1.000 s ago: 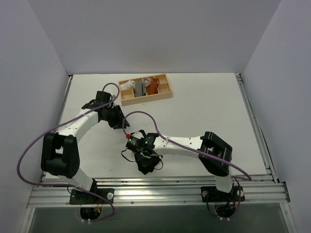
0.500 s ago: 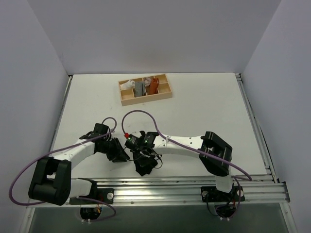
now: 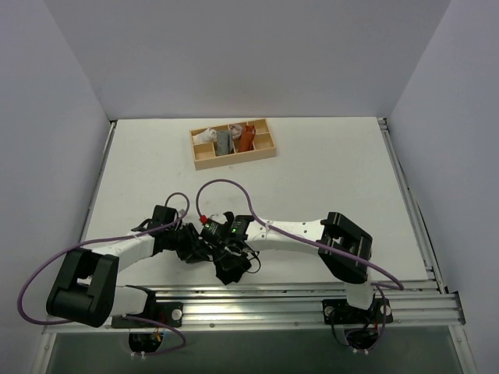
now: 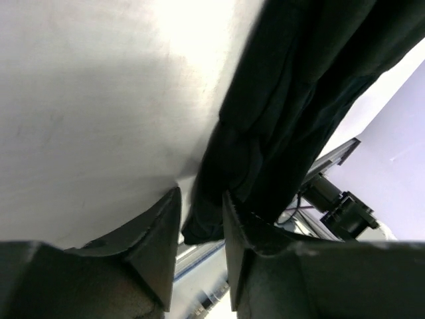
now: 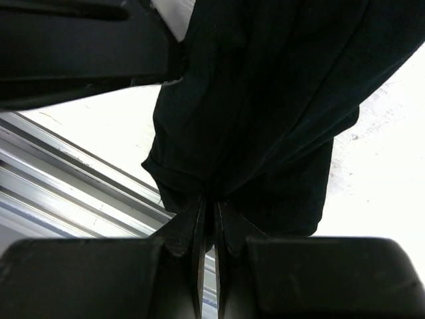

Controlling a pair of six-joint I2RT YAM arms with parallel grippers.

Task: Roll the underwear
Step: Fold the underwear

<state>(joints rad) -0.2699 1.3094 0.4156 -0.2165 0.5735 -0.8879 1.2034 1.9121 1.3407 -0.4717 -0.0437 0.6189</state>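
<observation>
The black underwear (image 3: 231, 270) hangs bunched near the table's front edge, and my right gripper (image 3: 224, 251) is shut on a pinch of its cloth. In the right wrist view the fingers (image 5: 208, 199) meet on a fold of the underwear (image 5: 265, 100), which drapes away from them. My left gripper (image 3: 192, 245) sits just left of the right one. In the left wrist view its jaws (image 4: 201, 194) stand apart, with a lower corner of the underwear (image 4: 292, 100) hanging between them, against the right finger (image 4: 242, 246) and clear of the left one.
A small wooden tray (image 3: 234, 162) stands at the back of the table, holding a white roll (image 3: 207, 136), a grey roll (image 3: 224, 142) and an orange-brown roll (image 3: 246, 139). The metal rail (image 3: 257, 308) runs along the near edge, just below the hanging cloth.
My left arm swung from near the tray down toward the front, ending beside the right gripper at the underwear. The right gripper stayed shut on the cloth, barely moving.
</observation>
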